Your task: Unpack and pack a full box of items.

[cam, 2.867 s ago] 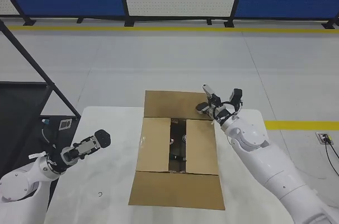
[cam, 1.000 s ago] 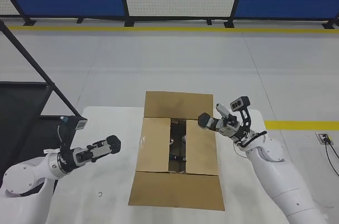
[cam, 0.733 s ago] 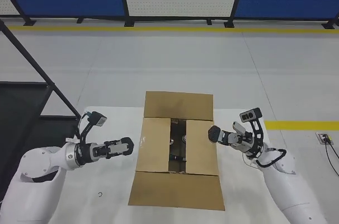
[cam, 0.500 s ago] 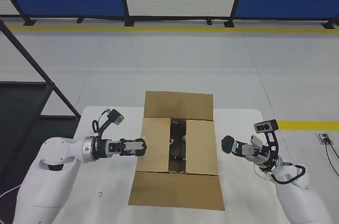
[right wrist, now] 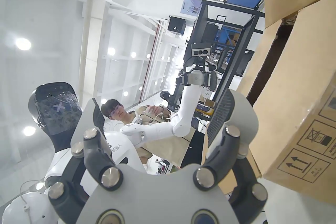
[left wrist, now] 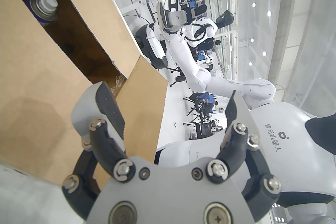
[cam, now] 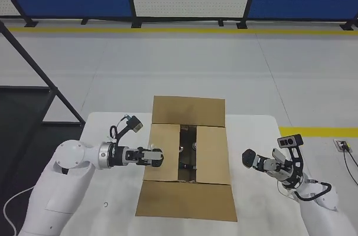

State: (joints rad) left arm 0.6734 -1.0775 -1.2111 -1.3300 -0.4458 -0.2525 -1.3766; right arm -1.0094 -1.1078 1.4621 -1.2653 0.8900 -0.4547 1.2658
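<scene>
A brown cardboard box (cam: 167, 154) stands mid-table with its far and near flaps folded out flat. Its two side flaps lie nearly level, and the narrow gap between them shows items inside. A spray can (left wrist: 43, 7) with a white nozzle stands in the box. My left gripper (cam: 157, 157) is open over the left side flap's outer part, with its fingertips clear of the cardboard. My right gripper (cam: 248, 158) hangs open and empty right of the box, apart from the box wall (right wrist: 302, 104).
The white table (cam: 117, 189) has bare room left and right of the box. A black metal rack (cam: 25, 112) stands off the table's left side. A small ring-like mark (cam: 106, 205) lies near the front left.
My left arm swung right from the table's left side to the box's left flap. My right arm drew back from the far flap to a spot right of the box, nearer the front.
</scene>
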